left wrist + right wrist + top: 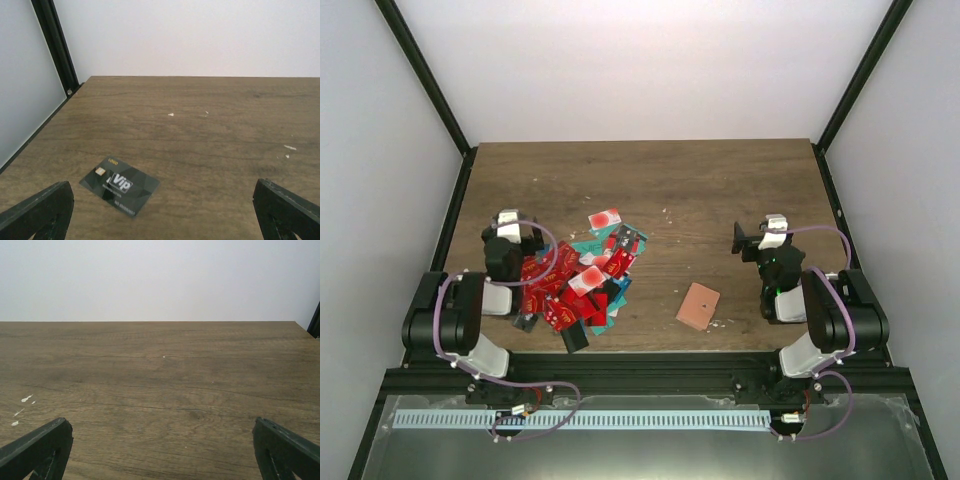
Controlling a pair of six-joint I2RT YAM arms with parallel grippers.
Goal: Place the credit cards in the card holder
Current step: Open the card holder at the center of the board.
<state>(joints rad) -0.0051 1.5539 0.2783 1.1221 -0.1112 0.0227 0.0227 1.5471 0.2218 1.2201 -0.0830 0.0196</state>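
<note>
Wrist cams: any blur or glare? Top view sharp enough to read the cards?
Left wrist: even light, no glare; black card sharp, its print legible; fingers dark at the bottom corners. Right wrist: table grain crisp, no hard shadows. Top external: soft, flat light; credit cards too small to read; card holder stands out clearly.

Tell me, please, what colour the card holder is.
The card holder is plain salmon pink, best seen in the top view.
</note>
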